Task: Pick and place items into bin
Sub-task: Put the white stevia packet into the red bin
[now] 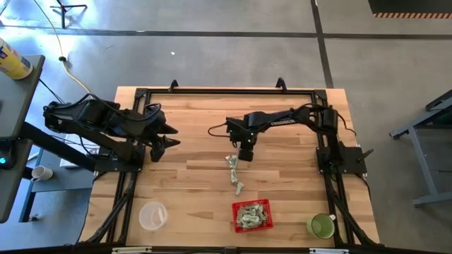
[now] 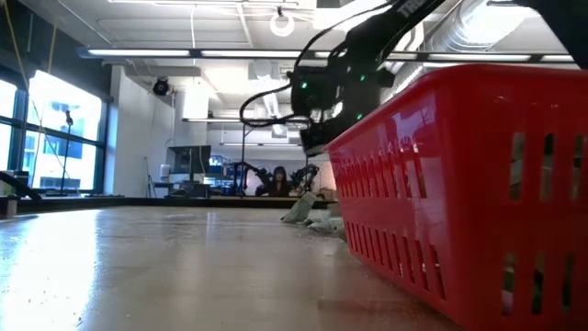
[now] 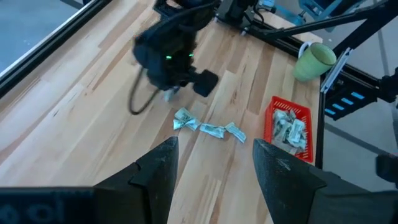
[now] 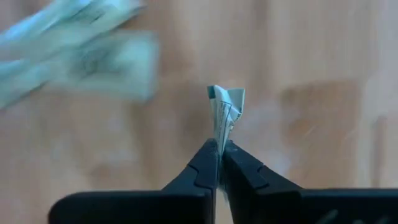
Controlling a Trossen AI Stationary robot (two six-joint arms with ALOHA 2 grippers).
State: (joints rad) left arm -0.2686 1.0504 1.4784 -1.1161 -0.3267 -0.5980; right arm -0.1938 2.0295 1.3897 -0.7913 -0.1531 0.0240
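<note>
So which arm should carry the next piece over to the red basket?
Right. Its tool is already shut on a wrapped piece, hanging above the loose pieces mid-table, with the red basket close by. The left tool is open, empty, and back at the table's left side.

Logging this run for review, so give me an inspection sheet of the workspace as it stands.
Surface: wooden table, bare around the work.
Job's things: red basket holds wrapped pieces; loose pieces lie in a short row on the wood beside it.
Clutter: clear round container; green cup.
Grippers: right gripper over the loose pieces, jaws shut on one wrapped piece; left gripper waits open at the table's left side.
Cables: black cable looped by the right arm.
Surroundings: concrete floor; person seated far behind.
</note>
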